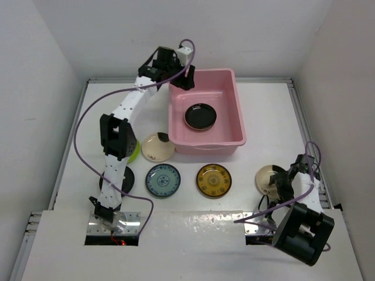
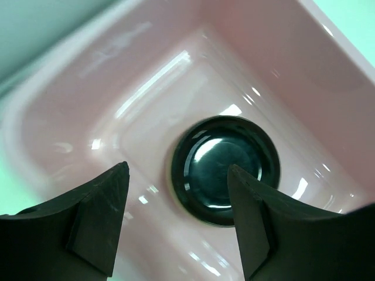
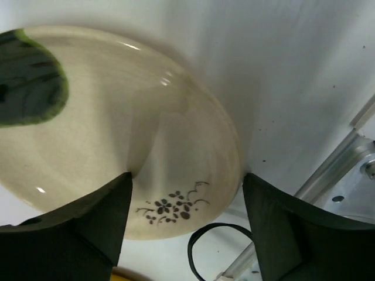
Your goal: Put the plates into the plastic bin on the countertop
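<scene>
The pink plastic bin [image 1: 233, 111] stands at the back centre with one glossy black plate [image 1: 200, 116] inside. My left gripper [image 1: 186, 76] hangs open and empty over the bin's far left corner. Its wrist view looks down past the open gripper [image 2: 179, 199] onto the black plate [image 2: 225, 170] on the bin floor [image 2: 88, 76]. My right gripper [image 1: 279, 181] is open low over a cream plate [image 1: 265, 177] at the right. In the right wrist view the gripper [image 3: 187, 193] straddles the rim of this cream plate [image 3: 117, 129], one finger over it, one outside.
On the white countertop [image 1: 263, 99] in front of the bin lie a cream plate [image 1: 157, 146], a blue-patterned plate [image 1: 163, 180] and a yellow-brown plate [image 1: 214, 180]. A lime green plate [image 1: 136, 153] and a black plate [image 1: 128, 178] sit partly hidden under the left arm. White walls edge the table.
</scene>
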`<state>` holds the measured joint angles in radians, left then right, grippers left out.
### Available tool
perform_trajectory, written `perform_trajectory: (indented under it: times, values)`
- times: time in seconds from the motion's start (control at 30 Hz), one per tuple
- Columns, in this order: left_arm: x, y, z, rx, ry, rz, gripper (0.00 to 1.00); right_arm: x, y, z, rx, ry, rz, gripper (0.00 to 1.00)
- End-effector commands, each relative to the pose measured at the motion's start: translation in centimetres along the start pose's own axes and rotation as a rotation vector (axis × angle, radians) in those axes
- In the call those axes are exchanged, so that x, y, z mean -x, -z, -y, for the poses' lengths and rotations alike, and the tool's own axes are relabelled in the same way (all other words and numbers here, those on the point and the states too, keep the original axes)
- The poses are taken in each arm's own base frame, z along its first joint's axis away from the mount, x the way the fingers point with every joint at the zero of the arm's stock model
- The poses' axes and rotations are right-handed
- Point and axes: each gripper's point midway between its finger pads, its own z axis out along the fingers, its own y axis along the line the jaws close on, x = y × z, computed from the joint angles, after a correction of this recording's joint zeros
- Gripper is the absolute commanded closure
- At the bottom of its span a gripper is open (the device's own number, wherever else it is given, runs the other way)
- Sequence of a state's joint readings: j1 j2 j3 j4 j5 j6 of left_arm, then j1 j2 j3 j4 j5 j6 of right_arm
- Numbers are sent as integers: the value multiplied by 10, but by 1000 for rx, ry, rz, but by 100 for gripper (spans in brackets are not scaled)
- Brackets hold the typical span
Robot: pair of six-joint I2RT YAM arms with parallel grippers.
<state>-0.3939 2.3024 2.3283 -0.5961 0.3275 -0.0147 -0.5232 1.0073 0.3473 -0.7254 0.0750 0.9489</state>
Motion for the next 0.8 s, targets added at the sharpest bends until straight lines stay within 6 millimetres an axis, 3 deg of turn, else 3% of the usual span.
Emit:
perform_trajectory:
  times: [0.0,0.07,0.1,0.13,0.2,0.3,0.33,0.37,0.4,0.47,0.57,0.77]
  values:
    - [62,60,-24,44,-5,162,29,16,-19,-37,198,-54,89,27]
    - [68,74,-34,65,0,175,29,21,-26,-45,237,-72,118,35]
    - [61,76,-46,82,17,159,29,41,-22,-65,321,-79,191,38]
    - [65,83,-49,91,16,171,29,47,-20,-72,339,-87,205,43]
    - [50,88,-61,109,45,133,29,49,-24,-83,363,-77,178,51]
    - [42,103,-73,143,48,111,29,53,-29,-98,383,-60,142,76]
    - [37,102,-76,155,54,99,29,54,-31,-102,373,-56,130,96]
    - [38,108,-81,167,46,102,29,61,-31,-110,399,-51,151,100]
    - [28,107,-88,181,62,77,29,62,-32,-113,404,-46,149,100]
    - [27,118,-99,204,74,82,29,65,-28,-125,449,-12,148,100]
    - [17,128,-117,235,108,73,29,78,-7,-148,513,41,211,100]
    - [12,145,-145,299,135,76,29,121,81,-189,763,-23,453,100]
